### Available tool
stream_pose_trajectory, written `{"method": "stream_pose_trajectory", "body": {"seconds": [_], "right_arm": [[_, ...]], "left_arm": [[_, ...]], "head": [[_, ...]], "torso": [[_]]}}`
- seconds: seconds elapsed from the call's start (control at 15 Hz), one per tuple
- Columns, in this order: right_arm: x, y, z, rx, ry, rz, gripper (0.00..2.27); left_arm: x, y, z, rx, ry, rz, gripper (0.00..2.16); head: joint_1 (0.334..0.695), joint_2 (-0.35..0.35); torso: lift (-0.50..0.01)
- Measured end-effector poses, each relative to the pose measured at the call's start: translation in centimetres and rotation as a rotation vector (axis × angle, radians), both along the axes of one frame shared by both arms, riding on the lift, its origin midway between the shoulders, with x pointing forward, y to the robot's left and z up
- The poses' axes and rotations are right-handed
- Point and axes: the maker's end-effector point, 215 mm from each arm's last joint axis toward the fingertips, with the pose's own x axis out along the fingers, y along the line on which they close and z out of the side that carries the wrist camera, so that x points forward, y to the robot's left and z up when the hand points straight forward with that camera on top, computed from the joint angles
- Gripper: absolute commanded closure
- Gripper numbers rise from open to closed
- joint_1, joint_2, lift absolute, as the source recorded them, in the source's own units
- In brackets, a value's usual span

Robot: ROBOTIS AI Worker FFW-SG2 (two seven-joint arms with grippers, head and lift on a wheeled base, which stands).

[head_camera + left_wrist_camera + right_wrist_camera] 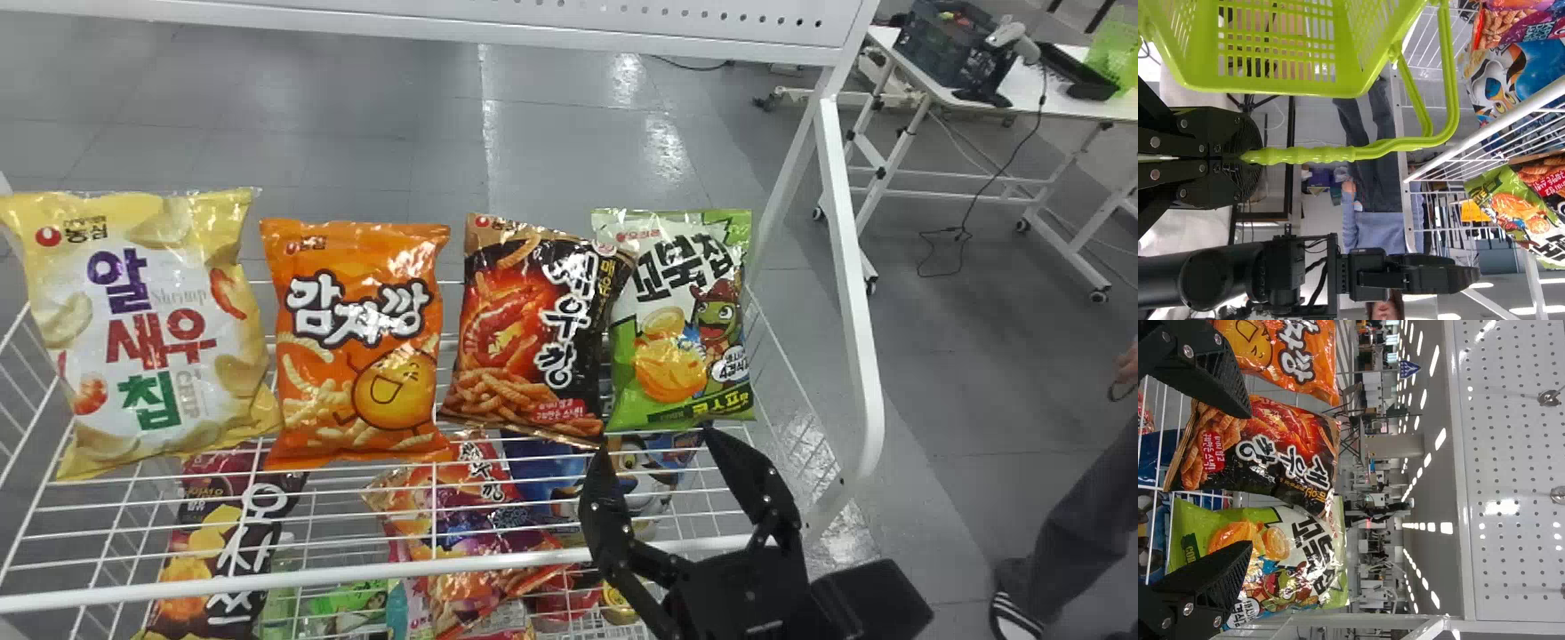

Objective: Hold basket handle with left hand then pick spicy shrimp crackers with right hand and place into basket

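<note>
Left tool [1245, 157]: closed on the green basket handle [1301, 155]. Right tool [653, 439]: wide open, nothing held, near the front of the wire shelf [267, 581]. Spicy shrimp crackers [507, 329] on that shelf, between orange bag [356, 347] and green bag [680, 347] (overlapping the green one's edge).

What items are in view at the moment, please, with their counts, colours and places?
Yellow bag: one, yellow and white, upper shelf, leftmost
Orange bag: one, orange, second
Spicy shrimp crackers: one bag, black and red, third
Green bag: one, green and white, rightmost
Lower bags: several, mixed colours, lower shelf
Rack: one, white, ahead
Basket: one, lime green, beside rack
Table: one, white, far right
Crate: one, dark, on table
Left gripper: one, black, on basket's handle
Right gripper: one, black, open, near green bag
</note>
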Motion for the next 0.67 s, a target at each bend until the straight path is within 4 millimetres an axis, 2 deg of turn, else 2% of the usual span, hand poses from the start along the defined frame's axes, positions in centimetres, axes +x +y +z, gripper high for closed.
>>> {"method": "stream_pose_trajectory", "body": {"seconds": [0.27,0.67], "right_arm": [[2.0,1.7,-1.4,-0.019,0.045,0.013,0.14],[5.6,3.7,-1.9,-0.032,0.049,0.004,0.14]], "left_arm": [[-0.3,0.0,0.0,-0.008,0.008,0.001,1.90],[-0.5,0.0,-0.2,-0.012,0.018,0.002,1.90]], "head": [[0.695,-0.124],[0.695,-0.071]], "torso": [[-0.037],[-0.037]]}}
